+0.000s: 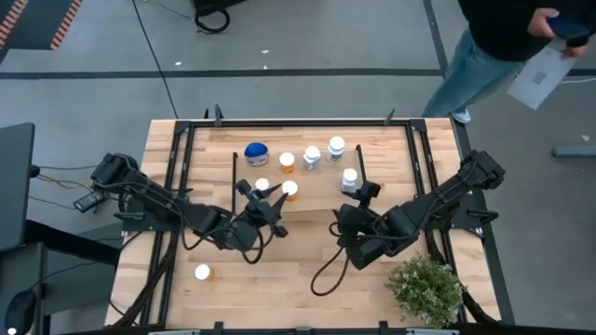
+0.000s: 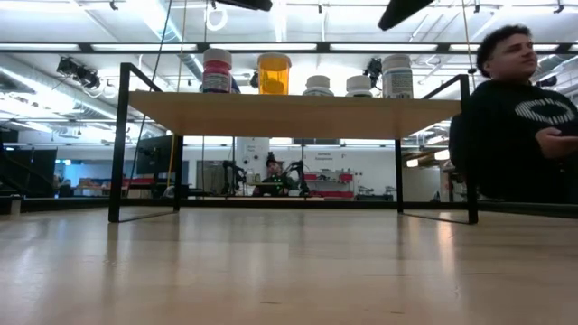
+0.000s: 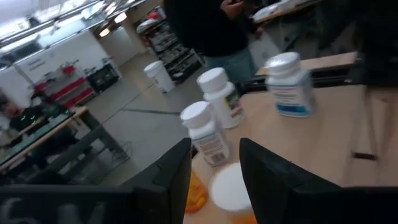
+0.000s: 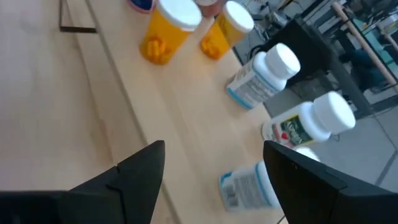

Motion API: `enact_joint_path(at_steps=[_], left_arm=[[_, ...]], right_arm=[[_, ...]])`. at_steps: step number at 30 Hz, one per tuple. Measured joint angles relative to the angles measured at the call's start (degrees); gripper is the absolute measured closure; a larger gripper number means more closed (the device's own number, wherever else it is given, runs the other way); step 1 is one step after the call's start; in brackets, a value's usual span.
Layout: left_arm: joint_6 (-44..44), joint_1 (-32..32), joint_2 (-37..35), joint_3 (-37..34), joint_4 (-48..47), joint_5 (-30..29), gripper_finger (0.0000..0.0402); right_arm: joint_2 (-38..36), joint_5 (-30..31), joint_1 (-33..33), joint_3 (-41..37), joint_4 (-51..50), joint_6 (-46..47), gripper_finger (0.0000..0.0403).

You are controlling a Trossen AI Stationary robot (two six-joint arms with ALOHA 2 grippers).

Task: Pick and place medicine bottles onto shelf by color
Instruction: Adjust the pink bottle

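Observation:
The shelf [image 1: 317, 200] is a light-wood board on black end frames [image 2: 289, 113]. Several bottles stand on it: a blue one [image 1: 256, 154], orange ones [image 1: 287, 162] [image 1: 290, 191] and white ones [image 1: 312, 158] [image 1: 336, 148] [image 1: 350, 180]. One orange bottle [image 1: 202, 273] stands on the table near its left front. My left gripper [image 1: 264, 197] [image 3: 214, 149] is open above the shelf's left part, with a white-capped orange bottle [image 3: 230, 190] seen between its fingers. My right gripper [image 1: 358, 200] [image 4: 214, 149] is open over the shelf's right part, near a white bottle [image 4: 249, 186].
A bushy green plant [image 1: 426, 288] stands at the table's near right corner. A person [image 1: 503, 46] stands beyond the far right edge and shows at the right in the low view [image 2: 519, 126]. Black cables [image 1: 326, 274] loop across the near tabletop.

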Motion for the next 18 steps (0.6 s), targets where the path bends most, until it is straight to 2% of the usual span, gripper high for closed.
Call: enact_joint_path(at_steps=[4, 11, 18], left_arm=[[1.2, 0.0, 0.0, 0.0, 0.1, 0.2, 0.027], [-9.5, 2.1, 0.0, 0.0, -4.9, 2.0, 0.0282], [-15.5, 3.2, 0.0, 0.0, -10.7, 3.0, 0.0291]], right_arm=[[0.0, 1.8, 2.2, 0.0, -0.6, 2.9, 0.0122], [0.0, 4.7, 4.4, 0.0, -0.7, 4.8, 0.0122], [0.0, 5.2, 4.7, 0.0, -0.7, 4.8, 0.0122]])
